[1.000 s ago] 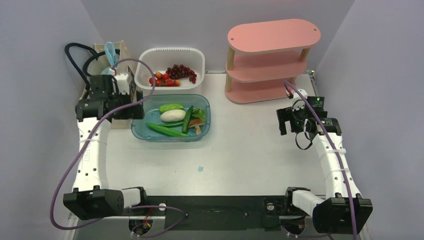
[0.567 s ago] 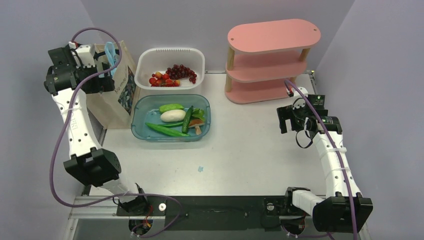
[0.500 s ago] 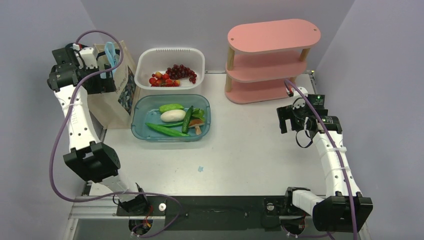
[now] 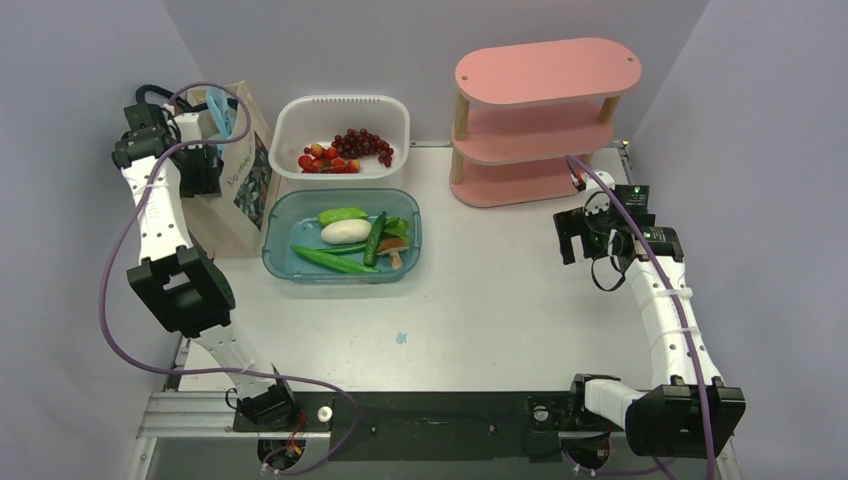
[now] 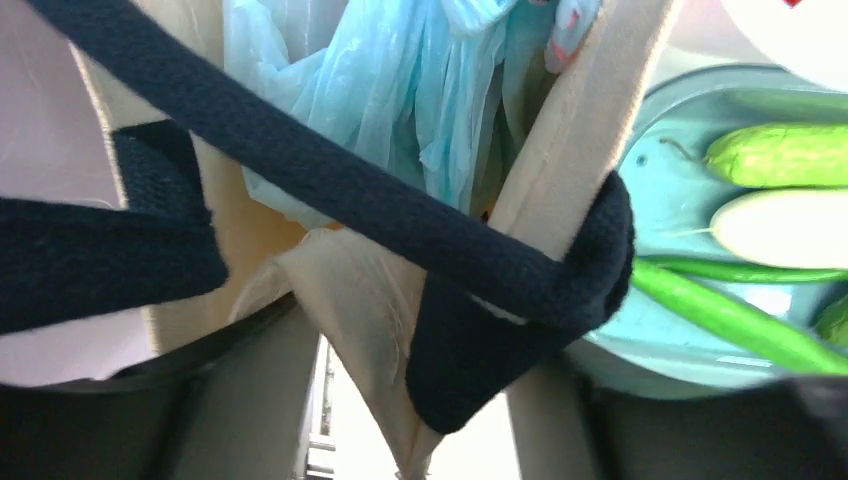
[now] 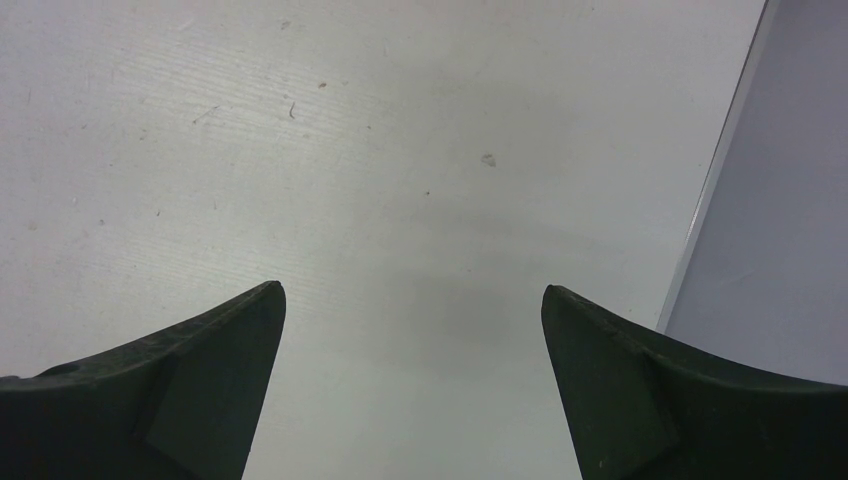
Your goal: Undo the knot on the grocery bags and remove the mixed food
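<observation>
The beige canvas tote [image 4: 240, 195] stands at the back left, its navy handles [image 4: 160, 93] hanging over the far side. The light blue plastic bag [image 4: 221, 108] sits inside it, its bunched, tied top poking out; the knot itself is too small to make out. My left gripper [image 4: 203, 168] is at the tote's front rim. In the left wrist view its jaws [image 5: 410, 350] are half closed around a canvas fold [image 5: 350, 300] and a handle's [image 5: 330, 185] sewn end, daylight still beside the fabric. The blue bag [image 5: 400, 90] fills the tote's mouth. The mixed food is not in view. My right gripper [image 4: 572, 240] [image 6: 412, 290] hangs open over bare table.
A clear teal tub [image 4: 412, 215] [image 5: 680, 190] with green vegetables and a white oval one lies right of the tote. Behind it is a white basket [image 4: 400, 108] with grapes. A pink three-tier shelf [image 4: 545, 75] stands at the back right. The left wall is close to the tote.
My left arm lifted off the tote, swung out left, then came back to the tote's front rim, and its jaws have narrowed around the fabric. The right arm has hardly moved.
</observation>
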Motion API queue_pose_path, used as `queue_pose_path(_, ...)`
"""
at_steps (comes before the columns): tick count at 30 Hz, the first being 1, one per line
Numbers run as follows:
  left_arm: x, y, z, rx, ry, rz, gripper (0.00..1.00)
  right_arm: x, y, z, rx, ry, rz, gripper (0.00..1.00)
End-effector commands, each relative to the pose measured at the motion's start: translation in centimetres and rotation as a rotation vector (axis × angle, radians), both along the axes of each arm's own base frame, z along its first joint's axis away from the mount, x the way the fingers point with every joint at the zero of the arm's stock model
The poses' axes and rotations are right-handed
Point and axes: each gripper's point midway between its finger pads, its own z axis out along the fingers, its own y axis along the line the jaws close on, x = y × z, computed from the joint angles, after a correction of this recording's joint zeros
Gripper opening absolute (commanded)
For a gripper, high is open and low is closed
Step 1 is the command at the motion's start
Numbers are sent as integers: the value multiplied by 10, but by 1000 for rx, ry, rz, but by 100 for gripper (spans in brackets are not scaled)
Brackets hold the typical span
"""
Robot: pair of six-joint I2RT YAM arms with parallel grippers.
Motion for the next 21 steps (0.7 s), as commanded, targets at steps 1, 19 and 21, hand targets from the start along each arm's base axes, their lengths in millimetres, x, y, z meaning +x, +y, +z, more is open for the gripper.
queue_pose_path(1,-15,9,20,43,-31,-6,38,11,-4,19,-25,-56,-2,96)
queue_pose_path(19,-142,-18,50,113,60,-21,0,10,1,15,-2,-46,15,95)
queue_pose_path(21,-145,-17,54,127,62,-24,22,10,2,15,1,-46,18,95)
